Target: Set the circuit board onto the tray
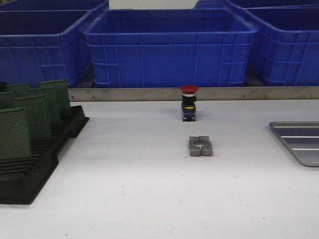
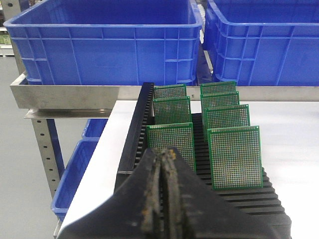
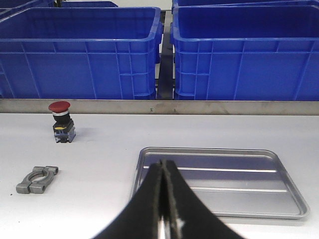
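The left gripper [image 2: 162,154] was clenched with its two fingers pressed together, holding nothing, and hovered just short of the black rack [image 2: 137,129]. In its wrist view seven green circuit boards [image 2: 235,157] stood upright in the rack's slots, three in one row and four in the other; the nearest board of the three-board row lay directly beyond the fingertips. The front view showed only part of the rack at the table's left edge.

The right gripper [image 3: 164,167] was likewise clenched and empty, its tips over the near rim of the single silver tray [image 3: 284,186]. The tray lay flat at the right side of the white table [image 1: 124,189], with no board on it.

Between rack and tray, well apart from both, sat one grey metal clamp [image 1: 200,146] and, behind it, one red-capped push button [image 1: 189,103] standing upright. Behind a metal rail, the front view showed at least three blue crates [image 1: 169,47].
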Controlling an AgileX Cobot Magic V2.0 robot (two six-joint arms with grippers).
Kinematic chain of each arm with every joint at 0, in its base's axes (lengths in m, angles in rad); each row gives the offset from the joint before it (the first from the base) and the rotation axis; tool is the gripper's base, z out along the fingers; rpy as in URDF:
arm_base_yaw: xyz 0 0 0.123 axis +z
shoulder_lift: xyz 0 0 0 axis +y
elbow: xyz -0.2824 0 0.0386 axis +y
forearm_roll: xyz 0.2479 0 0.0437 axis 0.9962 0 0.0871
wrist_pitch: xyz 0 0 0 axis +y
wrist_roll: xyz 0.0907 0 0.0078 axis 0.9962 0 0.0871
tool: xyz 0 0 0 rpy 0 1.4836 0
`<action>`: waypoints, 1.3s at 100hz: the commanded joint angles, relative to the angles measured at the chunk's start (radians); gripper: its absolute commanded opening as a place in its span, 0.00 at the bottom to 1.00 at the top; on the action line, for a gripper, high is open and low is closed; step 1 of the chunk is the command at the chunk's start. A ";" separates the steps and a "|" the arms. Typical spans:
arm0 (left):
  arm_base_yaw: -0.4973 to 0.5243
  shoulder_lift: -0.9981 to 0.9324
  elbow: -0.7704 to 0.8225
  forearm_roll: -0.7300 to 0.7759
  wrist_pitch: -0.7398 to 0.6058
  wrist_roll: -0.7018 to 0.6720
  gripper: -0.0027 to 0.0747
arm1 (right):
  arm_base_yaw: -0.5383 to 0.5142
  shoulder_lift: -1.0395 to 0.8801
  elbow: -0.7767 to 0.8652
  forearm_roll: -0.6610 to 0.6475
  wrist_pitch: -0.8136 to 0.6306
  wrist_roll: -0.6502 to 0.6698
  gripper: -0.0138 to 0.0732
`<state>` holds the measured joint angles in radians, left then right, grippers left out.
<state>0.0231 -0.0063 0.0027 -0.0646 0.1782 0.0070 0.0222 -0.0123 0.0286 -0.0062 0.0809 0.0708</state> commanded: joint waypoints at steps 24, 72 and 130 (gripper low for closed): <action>-0.005 -0.027 0.020 0.037 -0.085 -0.001 0.01 | 0.001 -0.020 -0.002 -0.010 -0.081 0.000 0.09; -0.005 -0.018 -0.112 -0.058 -0.106 -0.001 0.01 | 0.001 -0.020 -0.002 -0.010 -0.081 0.000 0.09; -0.005 0.520 -0.721 -0.008 0.392 -0.001 0.01 | 0.001 -0.020 -0.002 -0.010 -0.081 0.000 0.09</action>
<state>0.0231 0.4196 -0.6181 -0.0743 0.5987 0.0070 0.0222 -0.0123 0.0286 -0.0062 0.0809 0.0708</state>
